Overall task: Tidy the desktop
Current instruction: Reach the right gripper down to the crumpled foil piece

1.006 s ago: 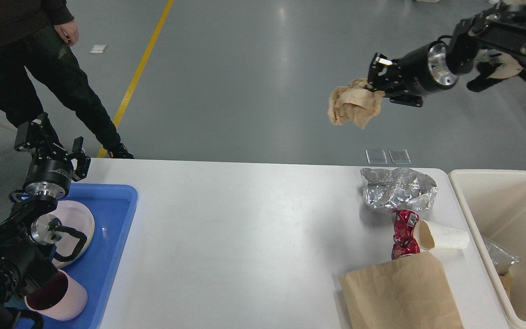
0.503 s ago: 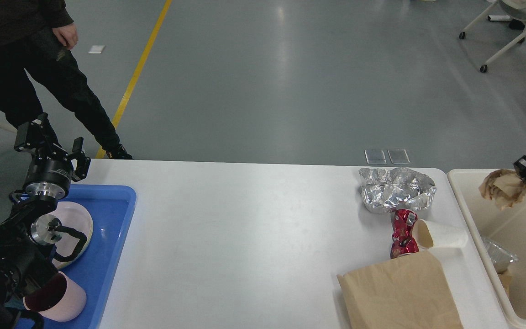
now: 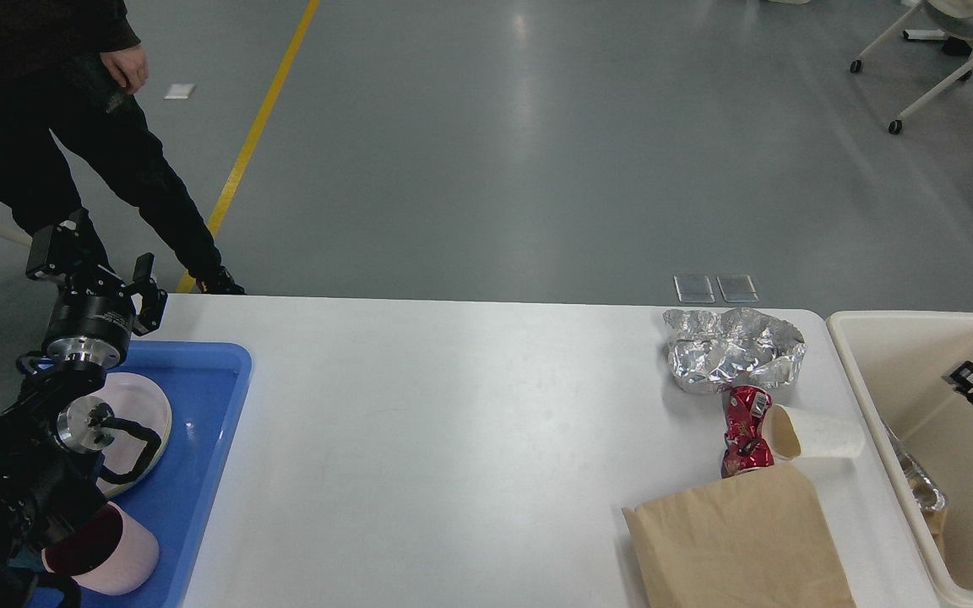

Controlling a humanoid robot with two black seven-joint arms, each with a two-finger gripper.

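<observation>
The white desktop [image 3: 453, 439] holds crumpled silver foil [image 3: 736, 350], a crushed red can [image 3: 744, 431], a paper cup [image 3: 820, 434] on its side and a flat brown paper bag [image 3: 740, 540], all at the right end. My right gripper [image 3: 972, 382] hangs over the inside of the cream bin [image 3: 917, 325] at the right edge; only its tip shows and nothing is seen in it. My left gripper [image 3: 96, 260] is open and empty above the far end of the blue tray [image 3: 216, 371].
The blue tray holds a pink plate [image 3: 144, 405] and a pink cup [image 3: 111, 549] on its side. The bin holds a foil container [image 3: 917, 485]. A person [image 3: 73, 127] stands beyond the table's far left corner. Office chairs stand far right.
My right gripper swung from high above the floor down over the bin with a crumpled brown paper. The paper is no longer in the gripper or in sight. The left arm stayed still.
</observation>
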